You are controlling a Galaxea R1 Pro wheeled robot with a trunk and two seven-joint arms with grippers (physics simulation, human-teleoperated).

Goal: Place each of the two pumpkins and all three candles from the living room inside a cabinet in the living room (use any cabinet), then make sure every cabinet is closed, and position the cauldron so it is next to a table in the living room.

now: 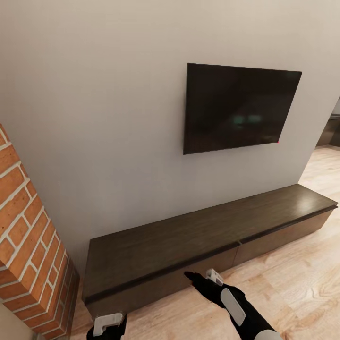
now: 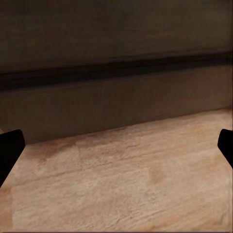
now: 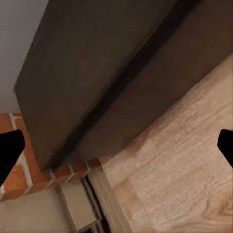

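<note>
The cabinet is a long, low, dark brown unit against the grey wall, and its drawer fronts look flush and shut. My right gripper hovers just in front of its front face near the middle. In the right wrist view the gripper is open and empty over the cabinet's end. My left gripper is low by the cabinet's left end. It is also open and empty, facing the drawer front and the floor. The pumpkins, candles, cauldron and table are out of view.
A black TV hangs on the wall above the cabinet. A red brick column stands close on the left, next to the cabinet's end. Light wood floor stretches to the right toward an opening.
</note>
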